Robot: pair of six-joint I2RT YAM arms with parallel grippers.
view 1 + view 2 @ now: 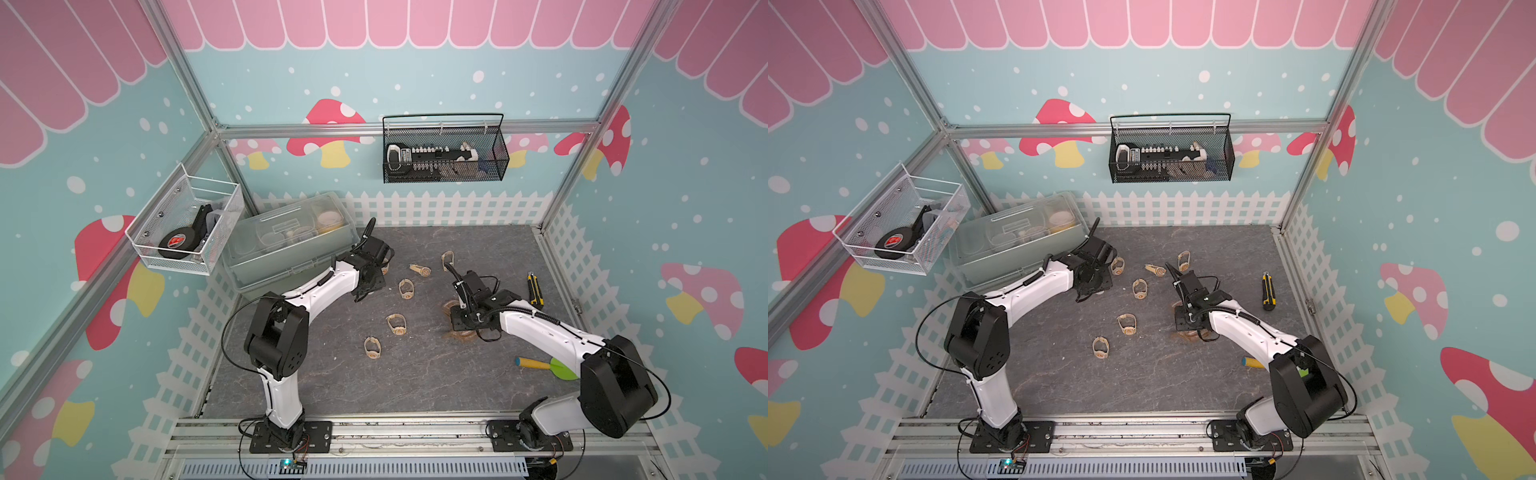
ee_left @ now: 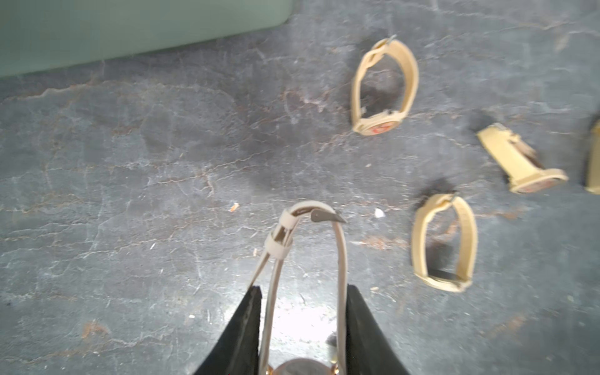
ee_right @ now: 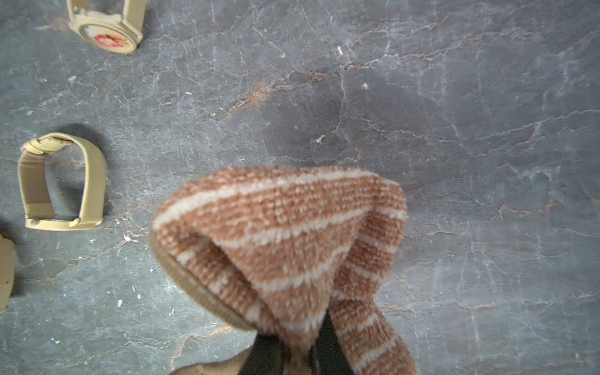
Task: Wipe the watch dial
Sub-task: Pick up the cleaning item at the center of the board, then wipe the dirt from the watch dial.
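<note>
Since the striped cloth (image 3: 285,233) and the watch (image 2: 340,259) are well apart, no wiping shows yet; both are picked up, and bringing them together is what remains, I judge. Well away from the clear box (image 1: 286,241), the right claw (image 3: 297,354) is clenched on the cloth. Near the box, the left claw (image 2: 304,289), partly closed, grips the watch at its case, strap looping outward.

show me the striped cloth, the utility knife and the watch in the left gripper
striped cloth (image 3: 285,233): right wrist view, on its bunched middle
utility knife (image 1: 535,289): in a top view, mid-handle
watch (image 2: 278,247): left wrist view, on the strap's keeper loop
</note>
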